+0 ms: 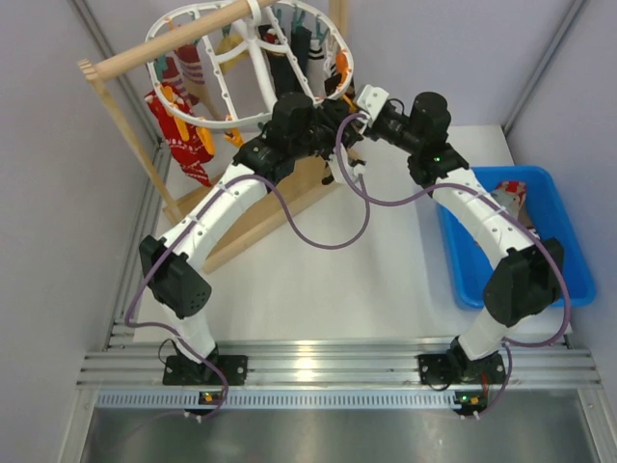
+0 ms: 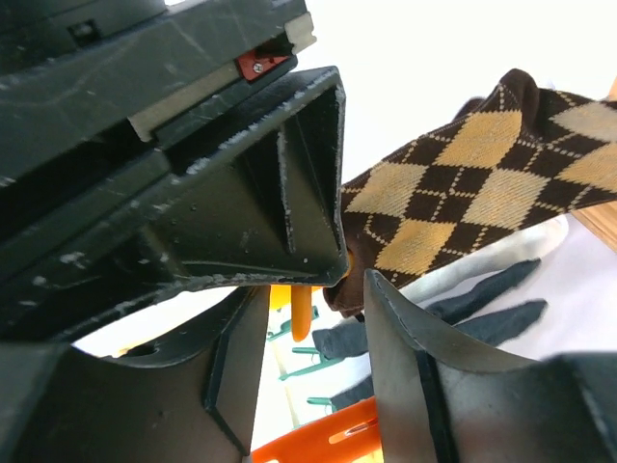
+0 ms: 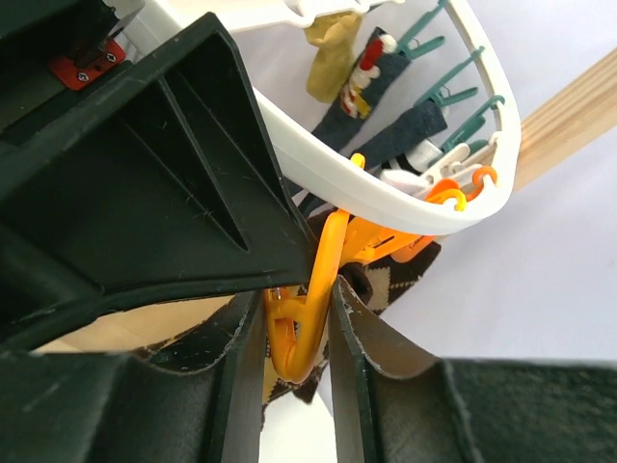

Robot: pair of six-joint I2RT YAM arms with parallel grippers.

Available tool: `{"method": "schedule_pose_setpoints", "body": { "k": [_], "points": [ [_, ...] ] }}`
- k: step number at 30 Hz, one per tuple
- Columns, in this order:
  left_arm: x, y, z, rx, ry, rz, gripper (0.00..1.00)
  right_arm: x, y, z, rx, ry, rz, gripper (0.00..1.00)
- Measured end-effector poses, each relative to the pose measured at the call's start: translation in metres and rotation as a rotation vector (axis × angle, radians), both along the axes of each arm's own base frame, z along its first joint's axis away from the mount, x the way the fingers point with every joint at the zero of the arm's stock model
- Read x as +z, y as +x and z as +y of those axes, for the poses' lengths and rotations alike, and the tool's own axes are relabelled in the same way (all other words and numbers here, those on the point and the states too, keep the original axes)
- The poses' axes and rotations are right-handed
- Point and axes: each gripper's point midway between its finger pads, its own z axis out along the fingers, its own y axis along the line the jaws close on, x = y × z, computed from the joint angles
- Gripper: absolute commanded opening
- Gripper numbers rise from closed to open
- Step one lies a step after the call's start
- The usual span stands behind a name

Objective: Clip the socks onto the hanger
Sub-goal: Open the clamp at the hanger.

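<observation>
The white oval hanger (image 1: 193,121) hangs from a wooden rod, with several socks clipped to it. Both grippers meet at its near right rim. My right gripper (image 1: 355,104) (image 3: 297,301) is shut on an orange clip (image 3: 308,328) under the white ring (image 3: 386,188) and squeezes it. The brown-and-tan argyle sock (image 2: 463,183) has its dark end at that clip (image 2: 301,313); it also shows behind the clip in the right wrist view (image 3: 410,275). My left gripper (image 1: 328,114) (image 2: 313,289) stands open, one fingertip (image 2: 378,289) touching the sock's end.
The wooden rack (image 1: 125,125) stands at the back left, its base running under the arms. A red patterned sock (image 1: 183,145) and dark socks (image 1: 284,63) hang from the ring. A blue bin (image 1: 554,241) at the right holds another sock (image 1: 509,198).
</observation>
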Motion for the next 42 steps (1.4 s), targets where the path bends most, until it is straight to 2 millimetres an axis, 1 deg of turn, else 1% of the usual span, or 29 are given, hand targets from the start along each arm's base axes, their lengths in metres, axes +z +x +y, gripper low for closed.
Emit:
{"method": "schedule_pose_setpoints", "body": {
  "k": [7, 11, 18, 28, 31, 32, 34, 38, 40, 42],
  "points": [
    [0.000, -0.012, 0.005, -0.003, 0.012, -0.008, 0.50, -0.002, -0.009, 0.008, 0.061, 0.025, 0.042, 0.00],
    [0.000, -0.012, 0.006, 0.011, 0.019, -0.014, 0.52, -0.002, -0.010, 0.008, 0.066, 0.031, 0.048, 0.00],
    [-0.001, -0.013, 0.005, 0.021, 0.025, -0.012, 0.63, 0.001, -0.011, 0.007, 0.063, 0.037, 0.037, 0.00],
    [0.002, -0.017, 0.006, 0.021, 0.020, -0.010, 0.64, 0.006, -0.011, 0.005, 0.058, 0.060, 0.035, 0.00],
    [0.011, -0.022, 0.009, 0.016, 0.013, -0.021, 0.64, 0.007, -0.011, 0.004, 0.058, 0.075, 0.046, 0.00],
    [0.015, -0.024, 0.009, 0.012, 0.008, -0.030, 0.65, 0.007, -0.012, 0.005, 0.062, 0.081, 0.052, 0.00],
    [0.026, -0.028, 0.011, 0.008, -0.007, -0.053, 0.68, 0.006, -0.014, 0.006, 0.076, 0.089, 0.066, 0.00],
    [0.046, -0.035, 0.014, 0.001, -0.039, -0.093, 0.69, 0.005, -0.016, 0.007, 0.095, 0.099, 0.088, 0.00],
    [0.050, -0.036, 0.014, -0.003, -0.048, -0.104, 0.69, 0.005, -0.017, 0.008, 0.101, 0.098, 0.088, 0.00],
    [0.050, -0.036, 0.014, -0.004, -0.048, -0.103, 0.69, 0.004, -0.017, 0.008, 0.102, 0.097, 0.088, 0.00]
  ]
}}
